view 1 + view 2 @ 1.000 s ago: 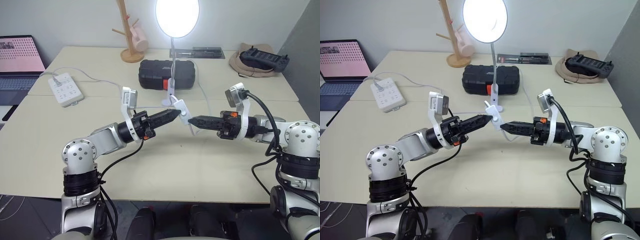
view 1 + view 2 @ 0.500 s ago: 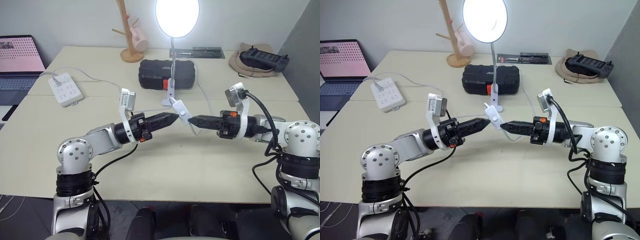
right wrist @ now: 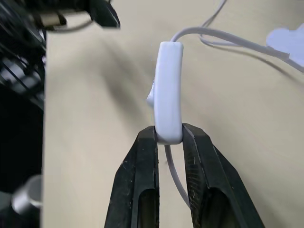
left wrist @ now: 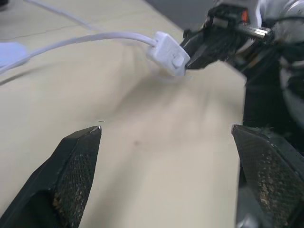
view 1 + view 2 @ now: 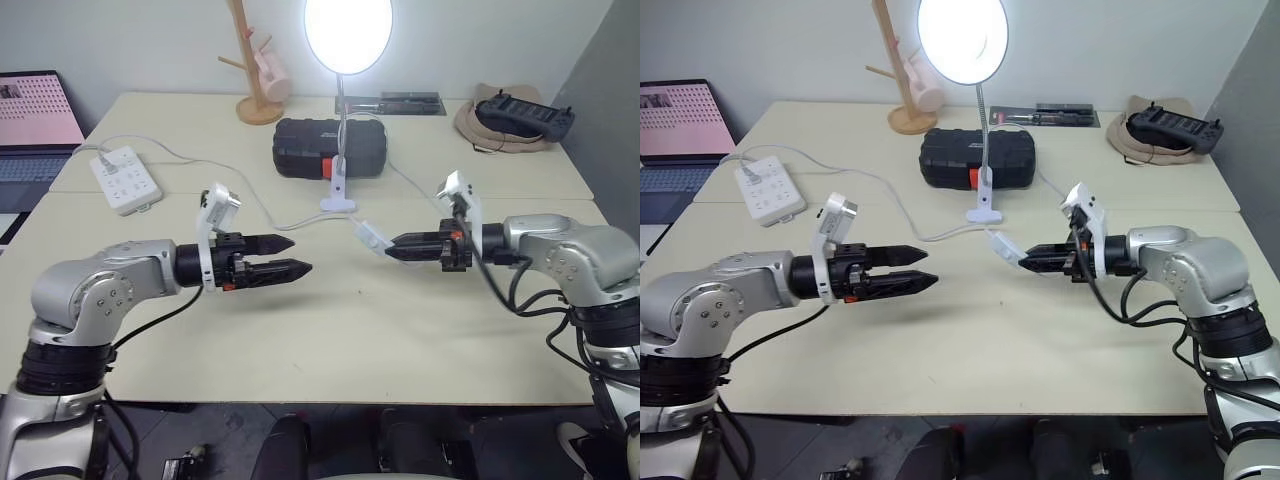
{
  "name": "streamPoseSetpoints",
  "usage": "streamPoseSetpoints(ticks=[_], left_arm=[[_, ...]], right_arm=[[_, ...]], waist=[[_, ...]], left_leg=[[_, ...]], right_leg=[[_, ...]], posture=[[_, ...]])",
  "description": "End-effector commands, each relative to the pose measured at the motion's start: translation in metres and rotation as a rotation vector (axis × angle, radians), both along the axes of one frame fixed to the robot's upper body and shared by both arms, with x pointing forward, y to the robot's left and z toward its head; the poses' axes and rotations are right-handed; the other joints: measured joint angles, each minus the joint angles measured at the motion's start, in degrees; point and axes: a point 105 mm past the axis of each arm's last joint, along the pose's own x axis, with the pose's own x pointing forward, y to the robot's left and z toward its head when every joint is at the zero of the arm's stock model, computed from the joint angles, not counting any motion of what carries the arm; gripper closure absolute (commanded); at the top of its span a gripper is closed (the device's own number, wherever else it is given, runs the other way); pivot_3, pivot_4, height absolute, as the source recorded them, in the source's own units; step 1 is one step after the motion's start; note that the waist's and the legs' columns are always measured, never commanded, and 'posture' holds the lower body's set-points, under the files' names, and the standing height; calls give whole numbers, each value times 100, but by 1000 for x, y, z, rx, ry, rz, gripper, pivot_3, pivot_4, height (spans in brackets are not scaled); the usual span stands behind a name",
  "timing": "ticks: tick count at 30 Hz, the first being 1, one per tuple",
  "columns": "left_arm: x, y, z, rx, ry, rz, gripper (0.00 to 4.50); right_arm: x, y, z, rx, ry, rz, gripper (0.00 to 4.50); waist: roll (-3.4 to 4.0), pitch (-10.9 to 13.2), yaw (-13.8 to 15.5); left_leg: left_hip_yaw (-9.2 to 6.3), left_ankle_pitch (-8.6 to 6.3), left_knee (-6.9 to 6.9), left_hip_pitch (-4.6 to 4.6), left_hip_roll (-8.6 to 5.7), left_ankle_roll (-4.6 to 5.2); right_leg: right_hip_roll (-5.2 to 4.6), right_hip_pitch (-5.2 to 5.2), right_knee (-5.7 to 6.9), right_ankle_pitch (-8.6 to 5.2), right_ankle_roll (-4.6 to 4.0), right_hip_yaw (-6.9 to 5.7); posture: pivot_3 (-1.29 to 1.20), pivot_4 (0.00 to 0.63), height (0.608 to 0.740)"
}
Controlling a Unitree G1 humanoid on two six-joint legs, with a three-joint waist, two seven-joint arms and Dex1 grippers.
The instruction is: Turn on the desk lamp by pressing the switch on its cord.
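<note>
The desk lamp (image 5: 348,35) stands lit at the table's middle, its white base (image 5: 337,203) in front of a black case. The white switch (image 5: 371,238) hangs just above the table in front of that base, and my right gripper (image 3: 168,135) is shut on its end. The thin white cord (image 4: 95,37) runs off from the switch across the tabletop. My left gripper (image 5: 298,255) hovers to the left of the switch and well apart from it. Its fingers (image 4: 76,156) stand wide open with nothing between them.
A white power strip (image 5: 122,180) lies at the left, with a laptop (image 5: 35,120) beyond it. The black case (image 5: 325,147) sits behind the lamp base, with a wooden mug tree (image 5: 252,60) further back. A hat with a black controller (image 5: 510,115) is at the back right.
My left gripper has opened and drawn back to the left, away from the switch. My right gripper has rolled and sunk a little, still holding the switch. The lamp stays lit throughout.
</note>
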Motion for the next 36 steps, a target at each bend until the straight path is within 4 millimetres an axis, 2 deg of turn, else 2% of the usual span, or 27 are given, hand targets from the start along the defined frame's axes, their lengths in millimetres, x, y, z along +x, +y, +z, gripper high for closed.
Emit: streamPoseSetpoints(ticks=[1, 6, 11, 12, 13, 20, 24, 25, 26, 30, 36], left_arm=[[5, 14, -3, 211, -195, -35, 8], [14, 10, -6, 219, -272, -13, 8], [5, 4, -11, 218, -277, -55, 8], [5, 5, -12, 220, -277, -54, 0], [5, 5, -12, 220, -277, -53, 0], [10, 5, -11, 222, -296, -41, 0], [14, 9, -10, 238, -301, -53, 0], [15, 11, -9, 243, -300, -55, 0], [16, 13, -9, 249, -298, -56, 0], [25, 25, -4, 291, -308, -42, 0], [33, 35, 6, 308, -317, -50, 0]], right_arm=[[16, 6, -17, -256, -269, 141, 4132], [18, 13, -42, -342, -304, 235, 4132], [22, 15, -53, -353, -307, 251, 4132], [22, 14, -53, -356, -305, 252, 3432], [22, 13, -54, -354, -301, 253, 3309], [24, 12, -46, -297, -289, 228, 1678], [17, 4, -25, -237, -285, 196, 540], [14, 2, -21, -229, -285, 193, 452], [11, 0, -18, -223, -281, 189, 49], [-11, -21, 1, -194, -255, 141, 15], [-41, -51, 13, -190, -257, -13, 15]], waist=[[4, 3, -9], [5, 5, 26], [4, 6, 11], [3, 6, 10], [4, 6, 10], [5, 6, 9], [5, 6, 9], [6, 7, 12], [6, 7, 17], [6, 7, 32], [6, 7, 32]], left_leg=[[4, 0, 1, 2, 2, 0], [-10, 2, 3, -11, 10, -3], [-22, 2, 8, -12, 8, -3], [-25, 1, 8, -10, 8, -3], [-30, 1, 8, -10, 7, -2], [-36, 1, 8, -8, 2, -2], [-37, 1, 8, -9, 2, -2], [-37, 1, 8, -9, 2, -2], [-39, 1, 8, -11, 1, -2], [-42, 1, 9, -11, -1, -1], [-38, 0, 9, -10, -4, 0]], right_leg=[[0, -4, 0, 0, 0, 5], [-9, -7, 0, 0, -1, -8], [-26, -5, 1, 1, 1, -2], [-27, -5, 3, 1, 1, -2], [-25, -5, 3, 1, 1, -5], [-23, -5, 8, 1, 0, -8], [-24, -4, 9, 1, 0, -9], [-24, -4, 9, 1, 0, -9], [-24, -4, 9, 1, 0, -10], [-26, 0, 8, 1, 0, -14], [-25, 3, 8, 1, 0, -16]], posture=[[0, 150, 740], [0, 150, 740], [0, 150, 740], [0, 150, 740], [0, 150, 740], [0, 150, 740], [0, 150, 740], [0, 150, 740], [0, 150, 740], [0, 150, 740], [0, 150, 740]])
